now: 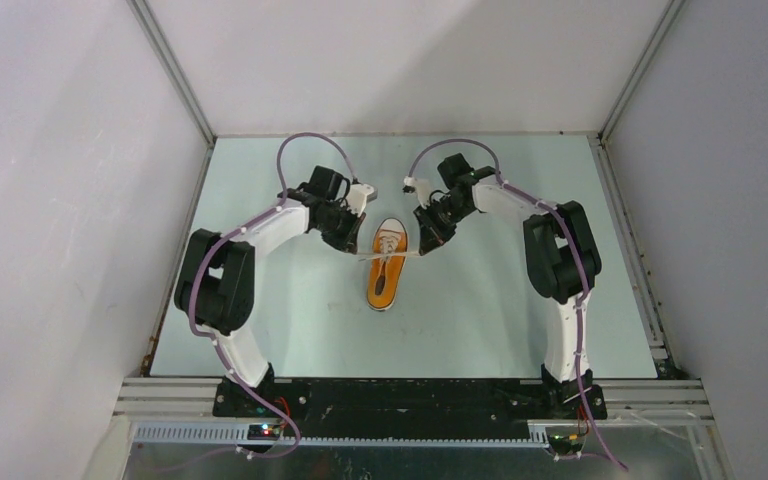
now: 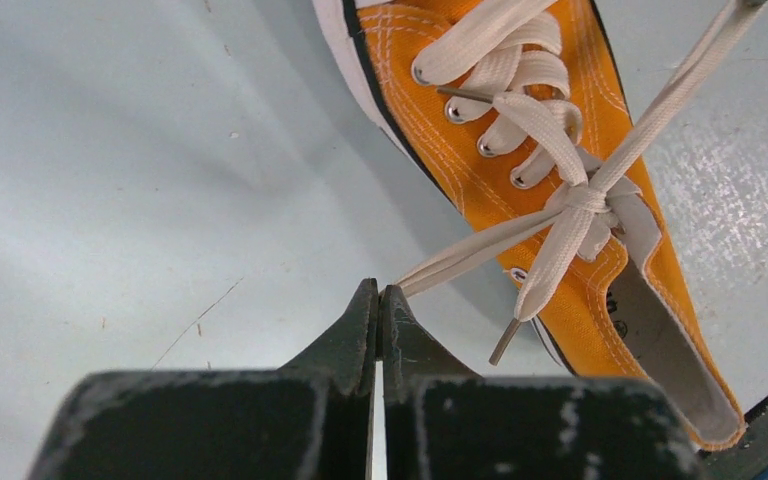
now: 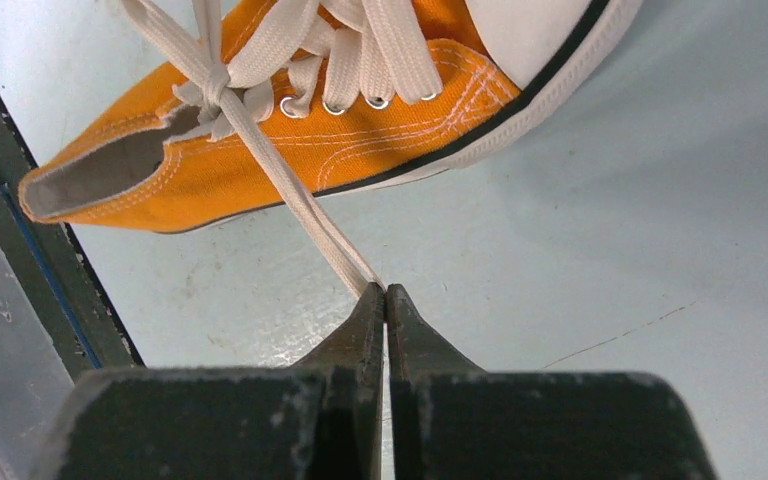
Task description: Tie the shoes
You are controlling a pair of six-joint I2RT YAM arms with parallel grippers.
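Lying near-to-far, the sneaker [image 1: 386, 265] points toe away.

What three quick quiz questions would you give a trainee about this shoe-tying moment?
1. True or false: the left gripper and right gripper are each shut on a strand of the laces.
2. Where do the held strands meet? A) in a knot atop the sneaker, B) under the sole, C) on the table.
3. Fill in: the sneaker's toe points ___ the arm bases.
Key: 1 true; 2 A; 3 away from.
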